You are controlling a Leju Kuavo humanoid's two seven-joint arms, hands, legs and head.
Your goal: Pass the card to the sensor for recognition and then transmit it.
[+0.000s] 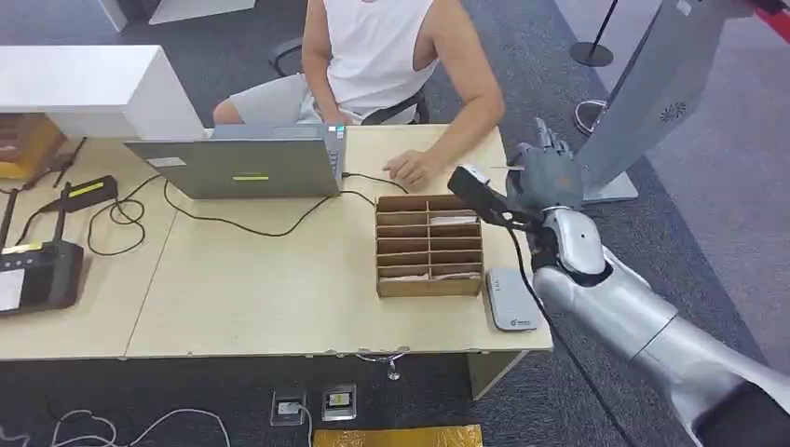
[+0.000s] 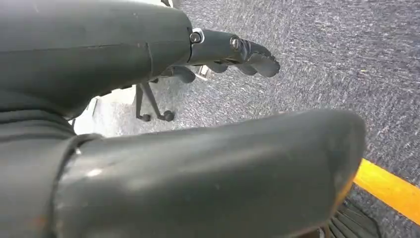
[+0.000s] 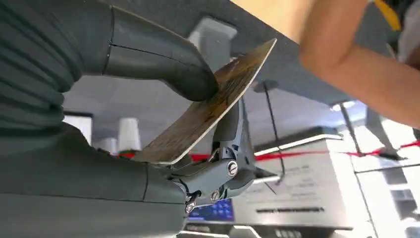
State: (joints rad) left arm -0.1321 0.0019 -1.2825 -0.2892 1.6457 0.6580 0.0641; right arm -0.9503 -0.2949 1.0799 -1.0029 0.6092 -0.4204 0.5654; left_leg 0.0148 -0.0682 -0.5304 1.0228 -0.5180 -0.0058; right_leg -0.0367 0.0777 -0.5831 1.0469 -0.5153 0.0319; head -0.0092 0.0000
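Note:
My right hand (image 1: 545,177) is raised above the table's right end, pinching a thin card (image 1: 510,169) that shows edge-on in the head view. In the right wrist view the brownish card (image 3: 213,106) is held between the thumb (image 3: 158,57) and the fingers (image 3: 233,134). A person's hand (image 1: 412,169) rests on the table just left of the card, and the person's arm (image 3: 361,69) is close by. The grey card sensor (image 1: 512,299) lies flat at the table's front right, below my forearm. My left hand (image 2: 237,52) hangs over the carpet, holding nothing, its fingers open.
A brown compartment box (image 1: 429,244) with cards stands left of the sensor. A laptop (image 1: 238,165) with a black cable sits further left, in front of the seated person (image 1: 373,56). Black devices (image 1: 42,270) lie at the far left. A grey stand (image 1: 643,93) rises behind my right hand.

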